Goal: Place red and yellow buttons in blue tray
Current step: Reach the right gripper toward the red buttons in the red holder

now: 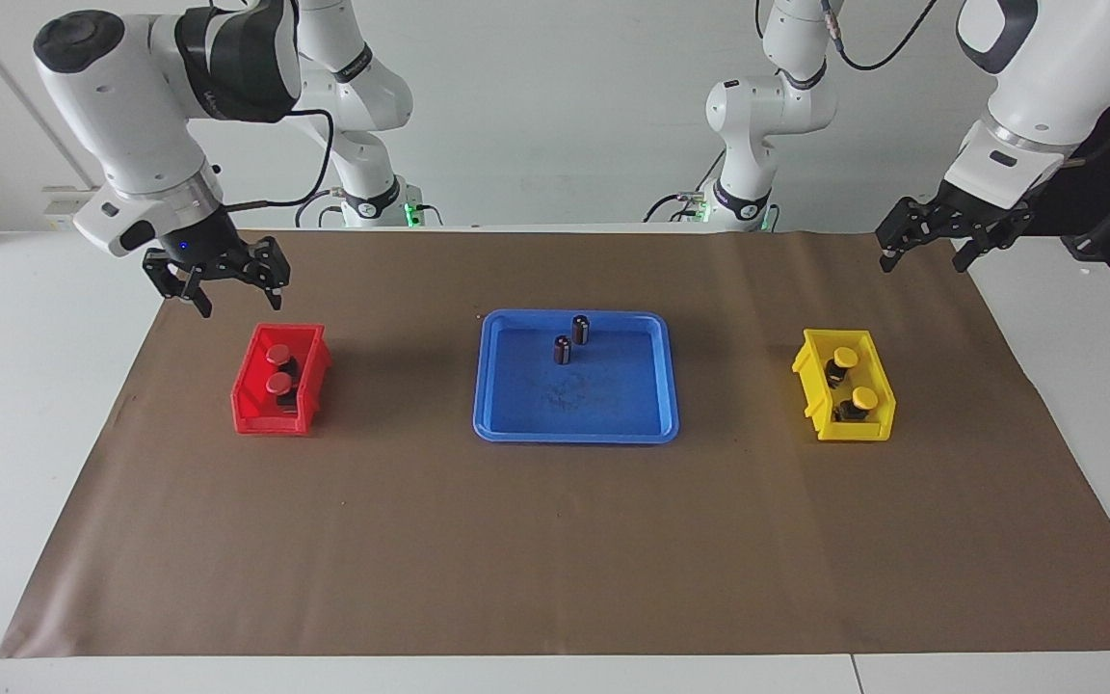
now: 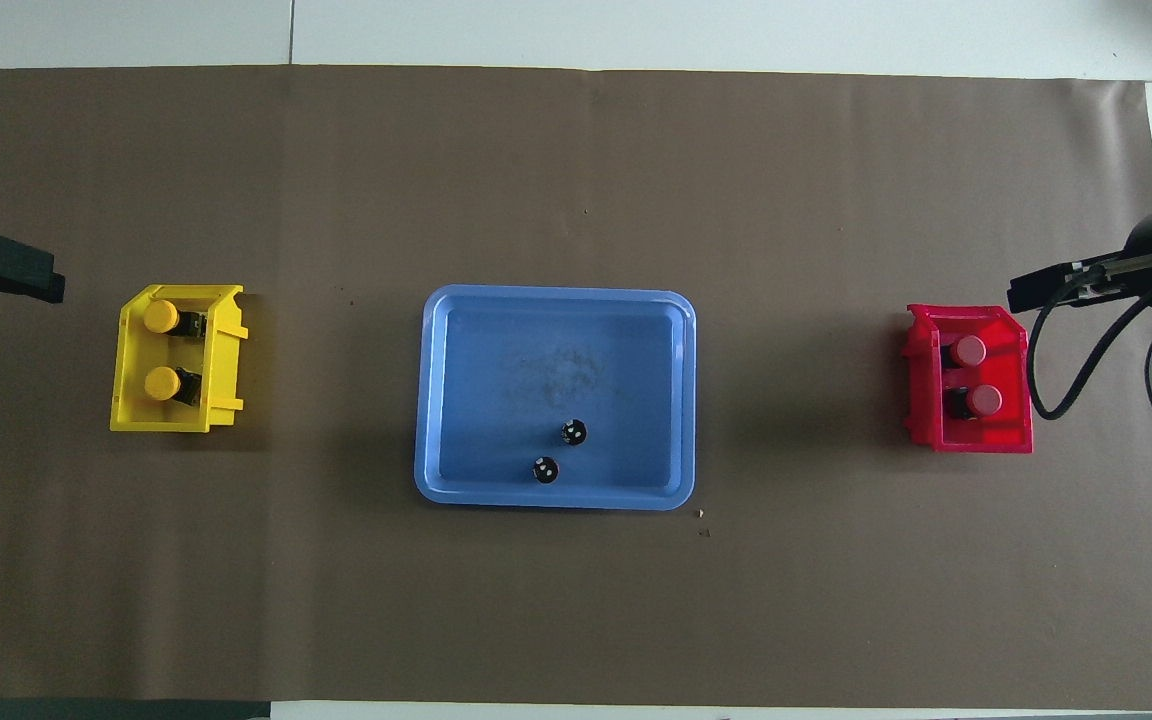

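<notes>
In the facing view's left, the right gripper (image 1: pixel 224 294) hangs spread above the small red plastic bin (image 1: pixel 251 405) holding both red-capped buttons (image 1: pixel 277 369). Centre: the shallow blue plastic tray (image 1: pixel 575 429) holds only two dark cylinders (image 1: pixel 571 339). Right: both yellow-capped buttons (image 1: pixel 854 378) sit in the small yellow plastic bin (image 1: pixel 810 366); the left gripper (image 1: pixel 921 253) waits spread, upper right. Nothing delivered. Button bodies are half hidden.

On my screen: brown paper sheet (image 1: pixel 555 540) over white tabletop (image 1: pixel 35 405); red bin (image 1: pixel 251 414) and yellow bin (image 1: pixel 810 371) toward its end edges; two dark cylinders (image 1: pixel 571 339) mid-sheet.
</notes>
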